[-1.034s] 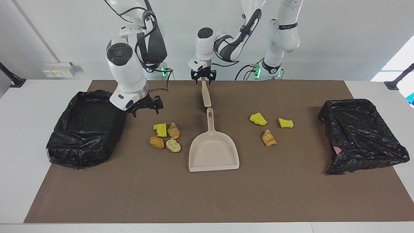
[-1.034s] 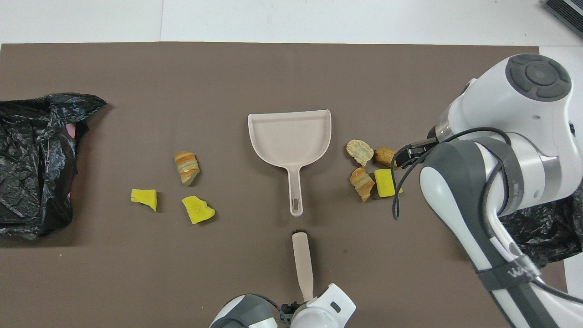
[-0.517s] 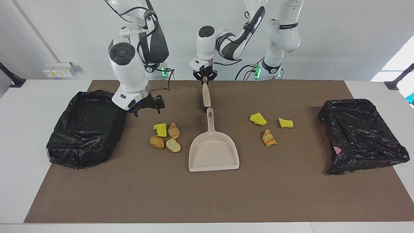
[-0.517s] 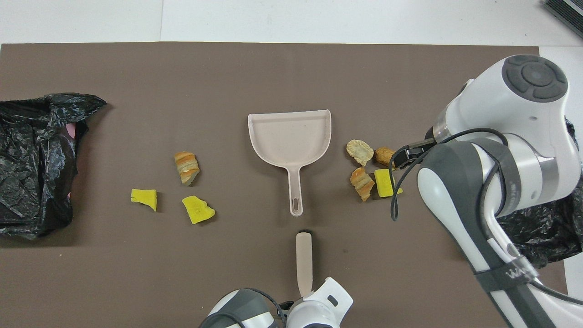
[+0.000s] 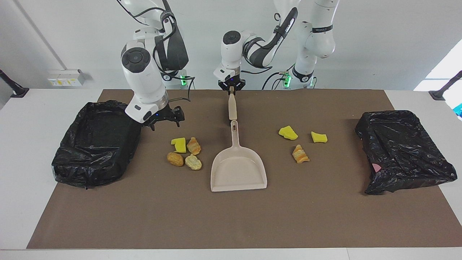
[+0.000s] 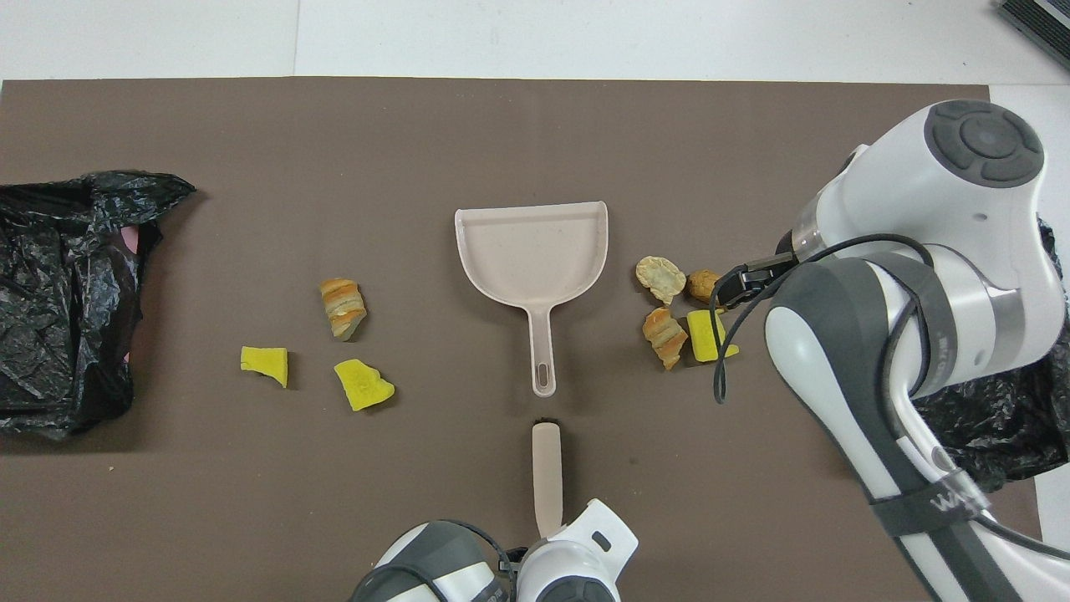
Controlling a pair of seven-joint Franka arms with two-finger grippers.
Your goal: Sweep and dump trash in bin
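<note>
- On the brown mat (image 5: 231, 224) covering the surface, a beige dustpan (image 5: 239, 169) lies at the middle, its handle pointing to 12 o'clock in the facing view.
- At 12 o'clock from that handle, the left tool (image 5: 231, 87) is clenched on the top of a beige brush handle (image 5: 232, 107), which slants down until its lower end sits just beside the dustpan's handle tip.
- At 9 o'clock from the dustpan in the facing view lies part of the trash, a cluster of 4 pieces (image 5: 184, 153): 1 yellow foam chunk and 3 tan bread lumps, close together.
- At 3 o'clock from the dustpan are 3 more pieces (image 5: 301, 141): 2 yellow chunks and 1 croissant-like lump, spread apart.
- At 11 o'clock from the cluster of 4, the right tool (image 5: 164, 117) hangs released, jaws wide, holding nothing, above the mat beside a black-lined bin (image 5: 94, 144).
- A 2nd black-bagged bin (image 5: 404, 151) sits at the left arm's end.
</note>
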